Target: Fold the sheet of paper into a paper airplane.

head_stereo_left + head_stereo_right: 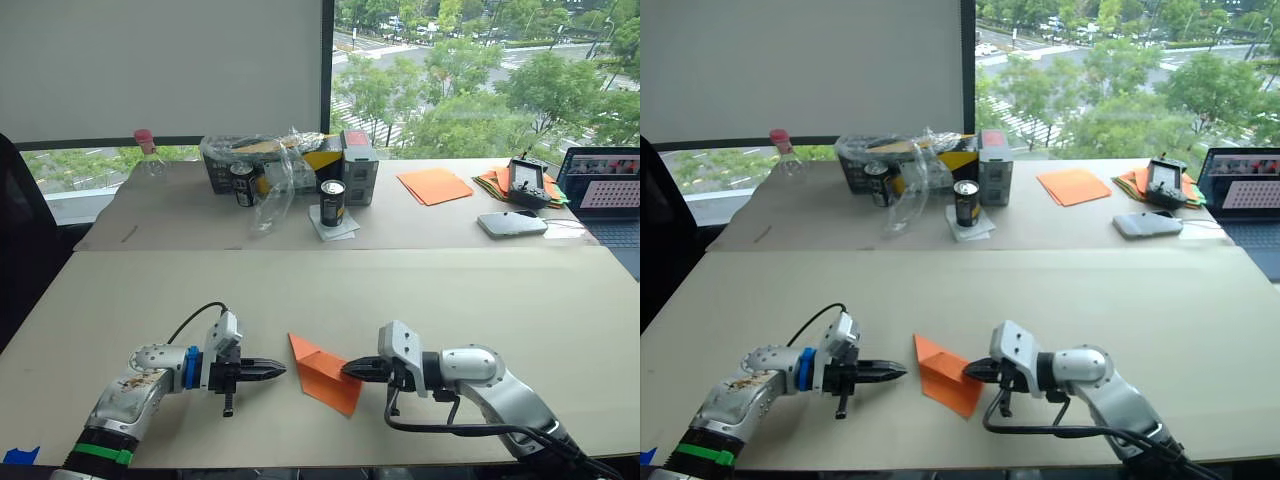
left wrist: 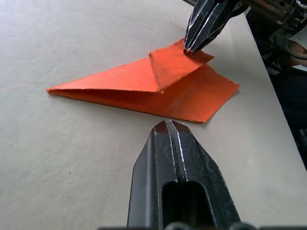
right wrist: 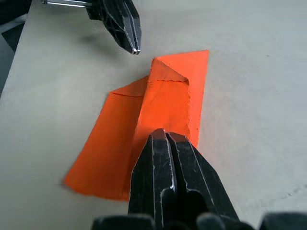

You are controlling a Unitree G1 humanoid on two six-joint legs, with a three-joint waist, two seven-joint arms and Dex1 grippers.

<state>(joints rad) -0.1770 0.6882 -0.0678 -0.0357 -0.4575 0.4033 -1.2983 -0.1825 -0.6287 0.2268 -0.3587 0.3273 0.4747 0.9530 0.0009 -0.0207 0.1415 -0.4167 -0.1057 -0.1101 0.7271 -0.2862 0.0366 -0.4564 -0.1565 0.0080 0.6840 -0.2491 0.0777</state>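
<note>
The paper airplane (image 2: 158,91) is thin matt orange paper with fuzzy creased edges; the worktop (image 1: 300,290) is matt, faintly grainy beige; both hands' fingers (image 3: 168,182) are ribbed black plastic.

Clutter along the far desk (image 1: 180,215) by the window.
A pink-capped bottle (image 1: 146,150) stands at the left; a clear bag (image 1: 262,165) covers a box and can (image 1: 242,184); another can (image 1: 332,202) stands on a white square. Right: flat orange sheets (image 1: 434,185), a mixed-colour paper pile (image 1: 492,182), a controller (image 1: 526,182), a laptop (image 1: 603,191).
</note>
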